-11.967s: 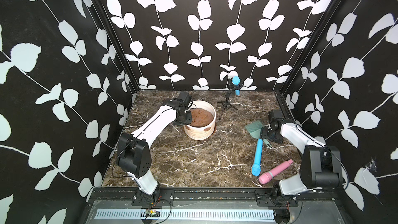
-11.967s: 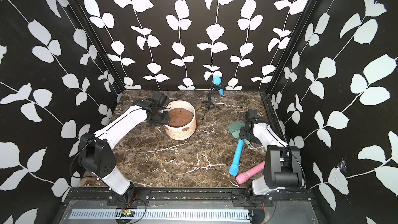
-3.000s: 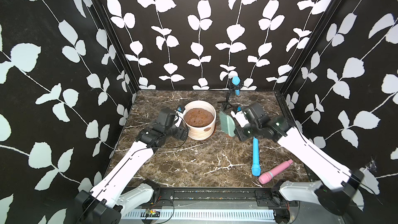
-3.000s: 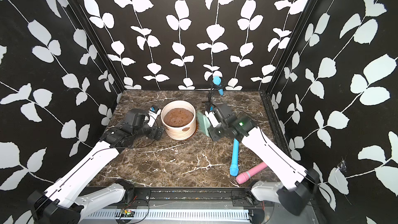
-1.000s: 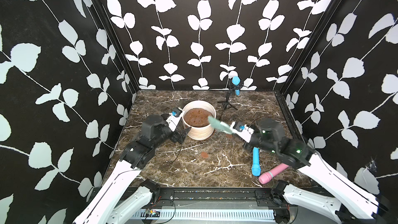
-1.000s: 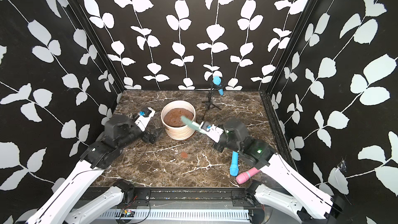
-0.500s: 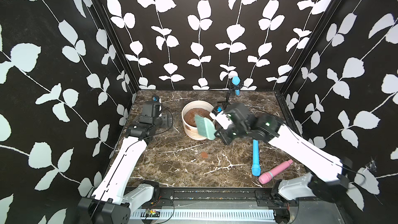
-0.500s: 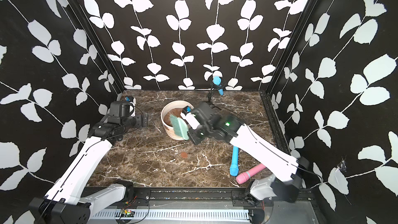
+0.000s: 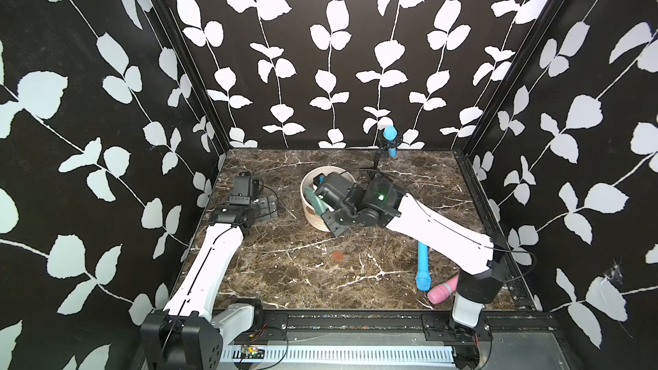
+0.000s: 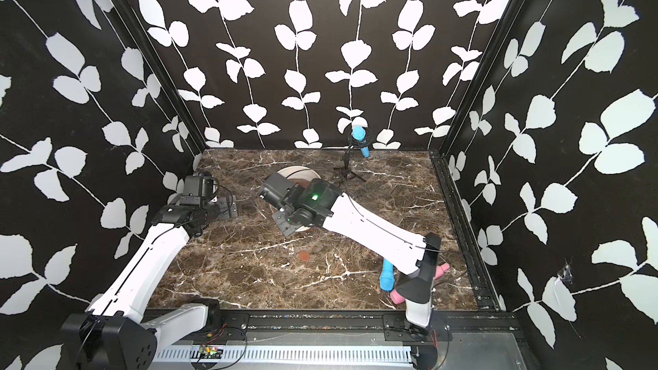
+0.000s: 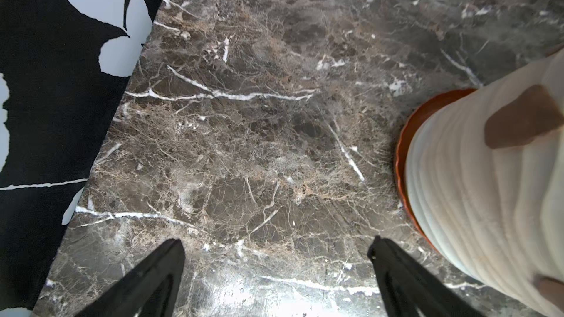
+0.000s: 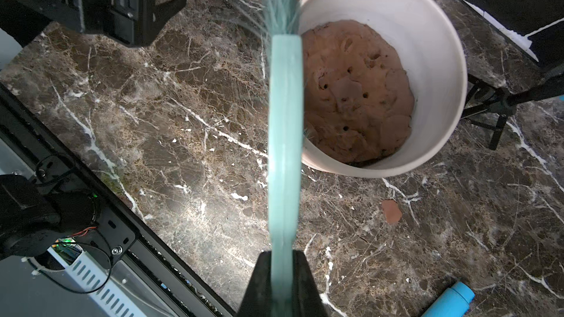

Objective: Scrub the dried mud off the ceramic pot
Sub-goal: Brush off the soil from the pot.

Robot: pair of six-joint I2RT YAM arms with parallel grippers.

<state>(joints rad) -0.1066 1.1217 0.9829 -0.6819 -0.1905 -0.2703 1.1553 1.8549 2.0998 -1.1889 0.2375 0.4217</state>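
Observation:
The cream ribbed ceramic pot (image 9: 312, 216) stands mid-table on an orange saucer (image 11: 406, 135), with a brown soil mass (image 12: 357, 93) inside. Two patches of dried mud (image 11: 518, 117) show on its side in the left wrist view. A loose disc of dried mud (image 9: 337, 256) lies on the table in front. My right gripper (image 12: 282, 257) is shut on a teal brush (image 12: 285, 117), whose bristles meet the pot's left outer wall by the rim (image 12: 427, 10). My left gripper (image 11: 276, 240) is open over bare marble left of the pot, apart from it.
A blue microphone on a small tripod (image 9: 390, 137) stands at the back. A second blue microphone (image 9: 423, 268) and a pink one (image 9: 443, 288) lie at the front right. The left wall (image 11: 61, 86) is close beside my left gripper.
My right gripper has carried the brush leftward along the pot's front to its left side. The left gripper has risen a little beside the pot and stayed open.

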